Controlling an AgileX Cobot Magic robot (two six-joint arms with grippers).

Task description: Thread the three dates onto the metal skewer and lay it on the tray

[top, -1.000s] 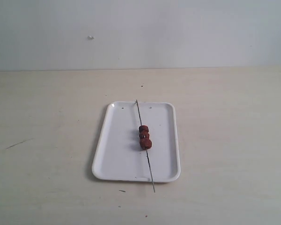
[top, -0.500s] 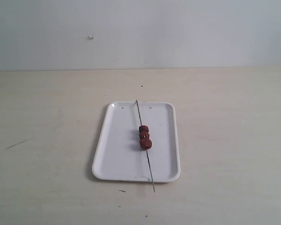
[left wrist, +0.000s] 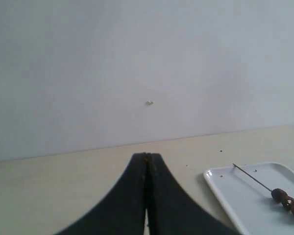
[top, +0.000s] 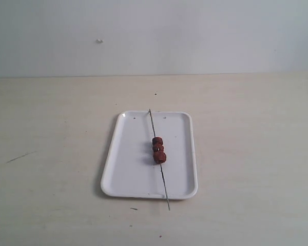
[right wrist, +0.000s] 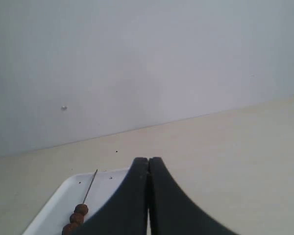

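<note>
Skewer with dates lay along tray, between left gripper and right gripper, both pressed together, empty

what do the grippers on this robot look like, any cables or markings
Both the left gripper and the right gripper are plain matte black, each with two smooth fingers that curve from a broad base to a narrow tip. No cables, labels or markings show, and the arms themselves are out of view.

Soft, even, bright light; slightly hazy pictures.
</note>
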